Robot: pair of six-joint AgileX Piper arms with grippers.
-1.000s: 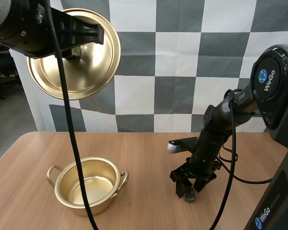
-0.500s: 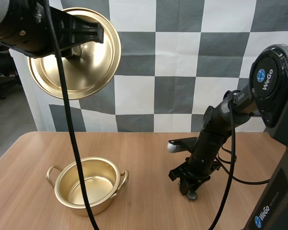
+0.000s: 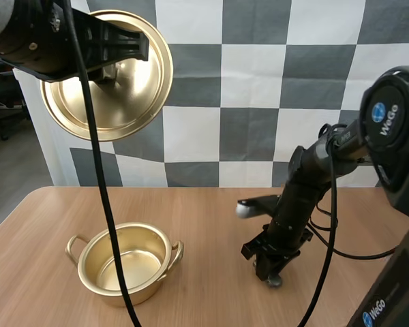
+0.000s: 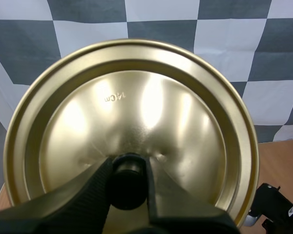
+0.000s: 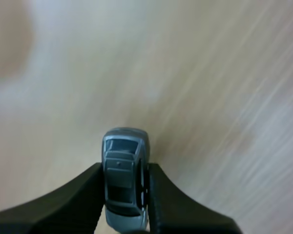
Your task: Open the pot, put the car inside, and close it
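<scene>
Two loads were held: my left gripper (image 4: 128, 187) pinched the lid (image 4: 136, 107) by its knob (image 4: 128, 168) aloft; my right gripper (image 5: 125, 195) clamped the toy car (image 5: 121, 151) low over the table (image 3: 211, 218), apart from the open pot (image 3: 133, 289). I judged clearing the rim came first.

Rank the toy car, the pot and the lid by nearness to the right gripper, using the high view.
1. Toy car: pinched in the right gripper.
2. Pot: open, on the table, off to the left.
3. Lid: held high at the far left.
</scene>
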